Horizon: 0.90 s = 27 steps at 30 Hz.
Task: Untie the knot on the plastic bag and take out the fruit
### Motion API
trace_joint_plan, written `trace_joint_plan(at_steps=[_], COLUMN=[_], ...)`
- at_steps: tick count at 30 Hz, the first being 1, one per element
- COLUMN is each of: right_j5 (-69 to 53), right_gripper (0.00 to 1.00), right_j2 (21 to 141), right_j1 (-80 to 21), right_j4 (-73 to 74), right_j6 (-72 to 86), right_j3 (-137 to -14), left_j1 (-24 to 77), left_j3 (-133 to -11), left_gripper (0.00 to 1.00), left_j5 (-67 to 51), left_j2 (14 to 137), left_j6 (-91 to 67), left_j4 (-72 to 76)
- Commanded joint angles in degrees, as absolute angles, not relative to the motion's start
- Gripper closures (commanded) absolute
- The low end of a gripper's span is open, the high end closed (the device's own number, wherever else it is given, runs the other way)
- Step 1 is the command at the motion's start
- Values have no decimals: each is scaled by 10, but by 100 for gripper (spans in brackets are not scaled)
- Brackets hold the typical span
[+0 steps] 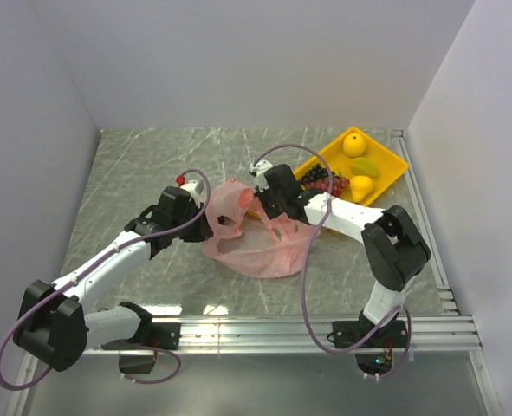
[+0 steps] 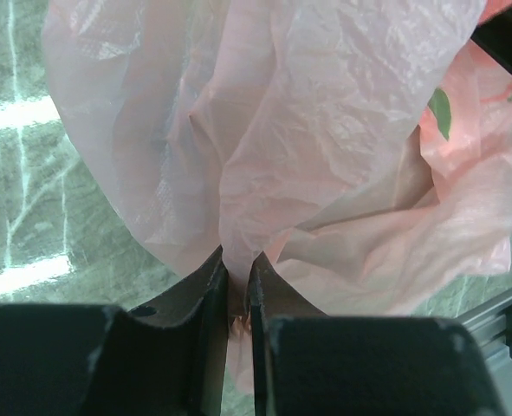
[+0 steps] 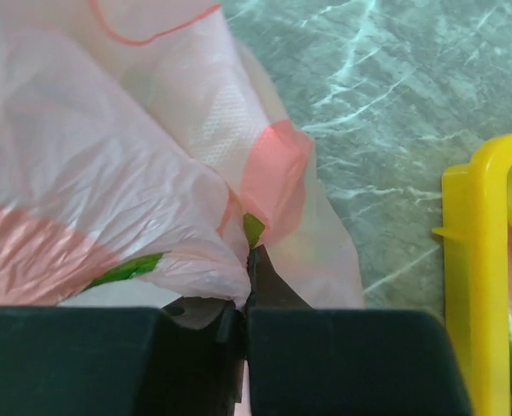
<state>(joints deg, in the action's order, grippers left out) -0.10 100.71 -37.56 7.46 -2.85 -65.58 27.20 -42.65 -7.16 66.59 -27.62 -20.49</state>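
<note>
The pink plastic bag [image 1: 257, 241] lies crumpled on the table between the two arms. My left gripper [image 1: 205, 222] is shut on a fold at the bag's left side; in the left wrist view its jaws [image 2: 238, 258] pinch the thin film [image 2: 307, 130]. My right gripper [image 1: 264, 204] is shut on the bag's far edge, the film [image 3: 108, 173] bunched at its tips [image 3: 248, 258]. The knot does not show. Fruit lies in the yellow tray [image 1: 385, 148]: a round citrus [image 1: 354, 143], a green mango [image 1: 366, 165] and a yellow pear [image 1: 360, 186].
Dark and red grape bunches [image 1: 322, 180] lie at the tray's near end, close to the right arm. The tray's rim [image 3: 463, 260] stands right of the right gripper. A small red knob [image 1: 181, 180] sits by the left wrist. White walls enclose the table on three sides.
</note>
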Motion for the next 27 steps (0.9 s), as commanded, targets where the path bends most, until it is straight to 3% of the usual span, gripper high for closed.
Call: trace_joint_plan(at_steps=[1, 5, 10, 19, 25, 27], right_j5=[-10, -8, -4, 61, 82, 97], right_gripper=[100, 100, 100, 100, 44, 36], right_j2=[931, 858, 830, 920, 906, 877], right_j1=[-409, -473, -483, -417, -420, -430], right_j4=[100, 150, 151, 109, 123, 129], right_j6=[-61, -76, -59, -1, 38, 37], right_j3=[-689, -693, -664, -633, -618, -617], left_j1=[273, 272, 269, 270, 269, 270], left_j3=[-439, -438, -439, -437, -436, -439], left_gripper=[82, 82, 82, 82, 82, 82], left_j5=[-53, -43, -41, -44, -51, -53], left_j2=[664, 663, 662, 664, 674, 679], left_j6=[-266, -270, -272, -272, -272, -273], left_j4=[-198, -197, -195, -197, -198, -201])
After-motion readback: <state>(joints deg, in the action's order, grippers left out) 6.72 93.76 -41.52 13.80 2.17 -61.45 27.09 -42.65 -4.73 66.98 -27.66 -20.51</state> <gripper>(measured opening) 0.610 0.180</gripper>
